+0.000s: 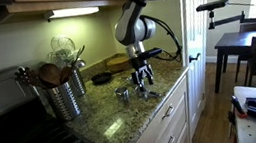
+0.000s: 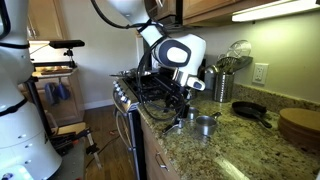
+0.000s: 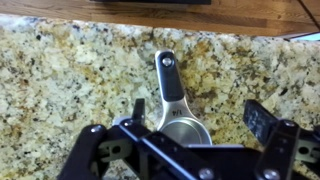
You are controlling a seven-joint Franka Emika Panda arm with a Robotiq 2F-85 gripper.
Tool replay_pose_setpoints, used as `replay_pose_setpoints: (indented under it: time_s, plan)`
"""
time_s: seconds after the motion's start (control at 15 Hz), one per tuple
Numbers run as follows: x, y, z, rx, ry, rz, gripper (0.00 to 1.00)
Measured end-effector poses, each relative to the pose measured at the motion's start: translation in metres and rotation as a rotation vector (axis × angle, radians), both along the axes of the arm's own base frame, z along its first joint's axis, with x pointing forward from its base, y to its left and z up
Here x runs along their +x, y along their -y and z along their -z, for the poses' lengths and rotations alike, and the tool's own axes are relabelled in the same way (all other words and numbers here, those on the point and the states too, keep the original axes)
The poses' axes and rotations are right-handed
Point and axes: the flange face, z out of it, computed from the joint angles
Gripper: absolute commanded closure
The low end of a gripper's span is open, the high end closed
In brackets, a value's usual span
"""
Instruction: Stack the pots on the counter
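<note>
Three small shiny silver pots stand on the speckled granite counter [image 1: 113,121]. Two pots stand free, and they also show in an exterior view [image 2: 206,124]. The third pot [image 3: 176,100] lies directly under my gripper [image 3: 200,115], with its handle pointing away toward the counter's edge; it also shows in both exterior views [image 1: 149,93] [image 2: 178,127]. My gripper [image 1: 144,77] [image 2: 180,108] is open, low over the counter [image 2: 240,152], with one finger on each side of the pot's bowl. The fingers are not touching it.
A ribbed steel utensil canister [image 1: 65,92] [image 2: 222,86] stands near the stove [image 1: 6,134] [image 2: 135,90]. A flat black pan [image 1: 101,78] [image 2: 250,110] and round wooden boards [image 1: 118,61] [image 2: 298,125] lie further back. A dark table [image 1: 240,44] stands beyond the counter's end.
</note>
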Motion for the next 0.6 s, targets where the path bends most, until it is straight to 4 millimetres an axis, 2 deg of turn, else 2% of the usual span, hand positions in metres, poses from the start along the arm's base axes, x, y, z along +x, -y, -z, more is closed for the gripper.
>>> replay_pose_setpoints:
  time_s: [0.6]
  plan:
    - [-0.0087,-0.0076,0.0101,0.008,-0.027,-0.003,0.0]
